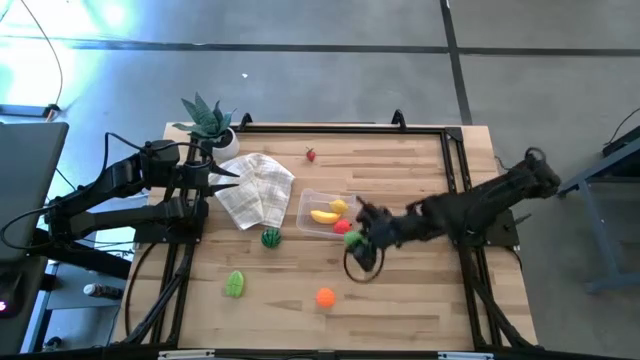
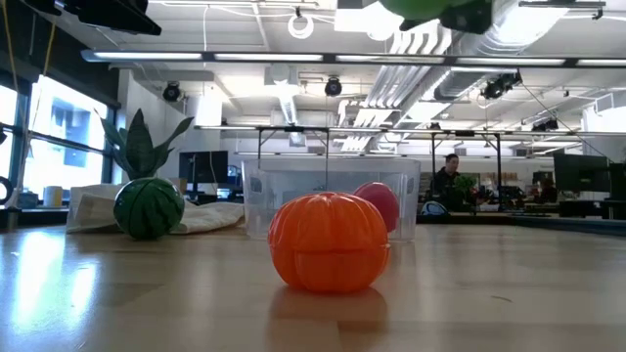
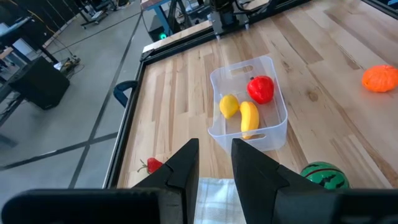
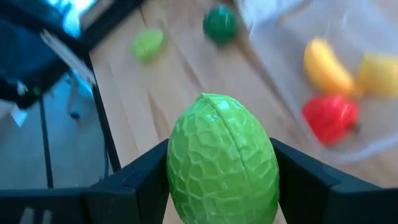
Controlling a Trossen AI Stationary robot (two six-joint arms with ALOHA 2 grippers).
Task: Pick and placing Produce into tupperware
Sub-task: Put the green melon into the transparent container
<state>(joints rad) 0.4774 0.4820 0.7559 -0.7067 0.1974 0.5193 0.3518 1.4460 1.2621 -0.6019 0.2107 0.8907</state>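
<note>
Both arms are dark, near black, built of chunky jointed segments. The left arm (image 1: 130, 185) carries black cables looping off its base, and its links look boxy and angular. The right arm (image 1: 480, 205) is equally dark, with a rounded joint at its far end. The left tool (image 3: 214, 168) has two flat, matte black fingers (image 3: 183, 168) with squared, sloping tips. The right tool (image 4: 221, 171) shows broad black finger (image 4: 140, 177) faces with sharp edges.
</note>
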